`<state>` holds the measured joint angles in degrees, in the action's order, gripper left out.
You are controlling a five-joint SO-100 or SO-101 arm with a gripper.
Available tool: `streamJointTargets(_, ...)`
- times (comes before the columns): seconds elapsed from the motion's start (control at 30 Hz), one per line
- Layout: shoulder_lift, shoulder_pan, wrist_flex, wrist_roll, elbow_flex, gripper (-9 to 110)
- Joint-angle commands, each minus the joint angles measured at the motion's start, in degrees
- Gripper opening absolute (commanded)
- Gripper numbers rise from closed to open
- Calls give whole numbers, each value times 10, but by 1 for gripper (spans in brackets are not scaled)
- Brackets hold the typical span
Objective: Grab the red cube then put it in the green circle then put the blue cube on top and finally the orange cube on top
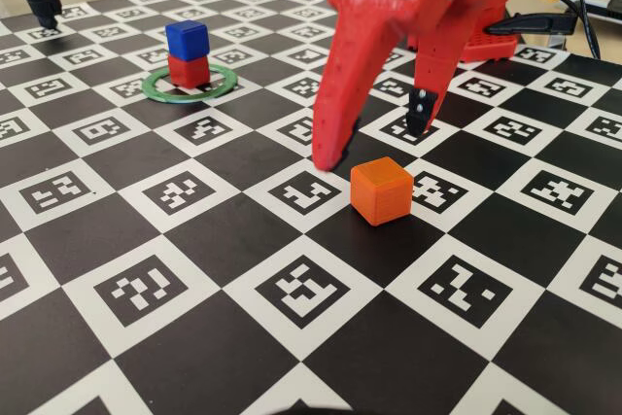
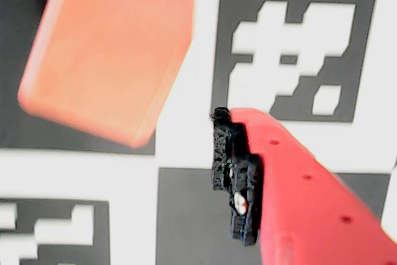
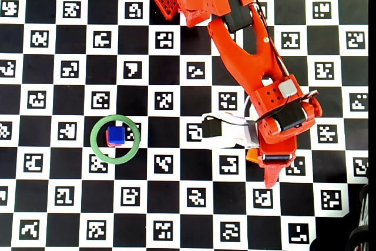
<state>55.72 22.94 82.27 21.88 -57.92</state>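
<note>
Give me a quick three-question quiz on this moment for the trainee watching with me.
1. True or false: the blue cube sits on the red cube inside the green circle.
2. Which cube is not yet stacked? A) red B) blue C) orange
3. In the fixed view, is the claw open or shut, and does it hold anything?

Key:
1. True.
2. C: the orange cube rests on the checkerboard, apart from the ring.
3. Open; its fingers are spread just behind the orange cube and hold nothing.
</note>
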Motion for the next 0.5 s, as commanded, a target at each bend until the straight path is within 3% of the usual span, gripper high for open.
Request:
streamJointTargets(0.0, 22, -7, -17, 5, -4, 47)
streamJointTargets(0.47, 4, -3, -69, 12, -59, 47)
